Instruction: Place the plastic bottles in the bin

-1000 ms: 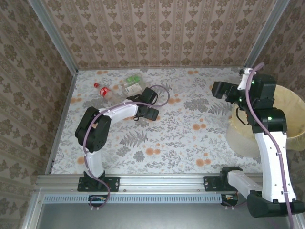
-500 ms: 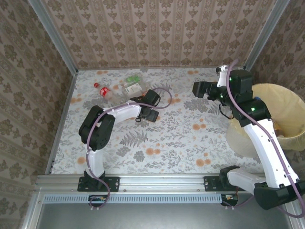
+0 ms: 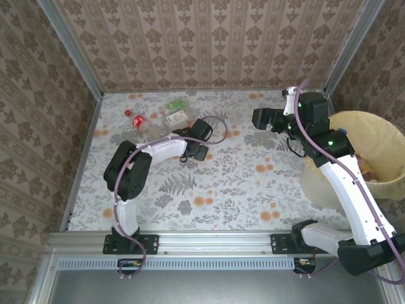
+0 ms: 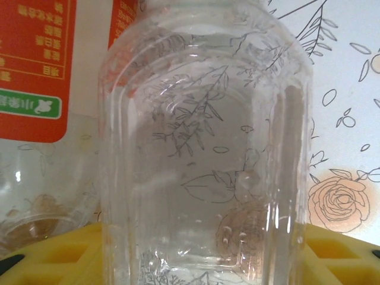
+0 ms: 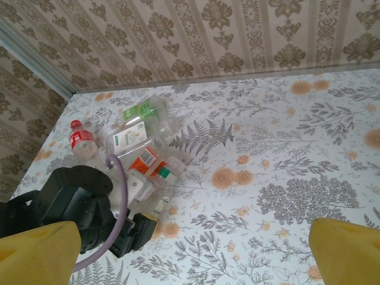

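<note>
While the right gripper [image 5: 193, 256] gapes wide above open table [image 5: 285, 148], the left gripper [image 4: 202, 258] brackets a clear bottle [image 4: 202, 148], grip unclear, an orange-labelled bottle [image 4: 35, 65] just beside.

We get just part of the clear bottle [image 4: 205, 148], cropped top and bottom; the orange label [image 4: 35, 65] runs off upper left.

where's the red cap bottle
In the top view the red-capped bottle lies far left on the table, at the left end of the bottle cluster.
</note>
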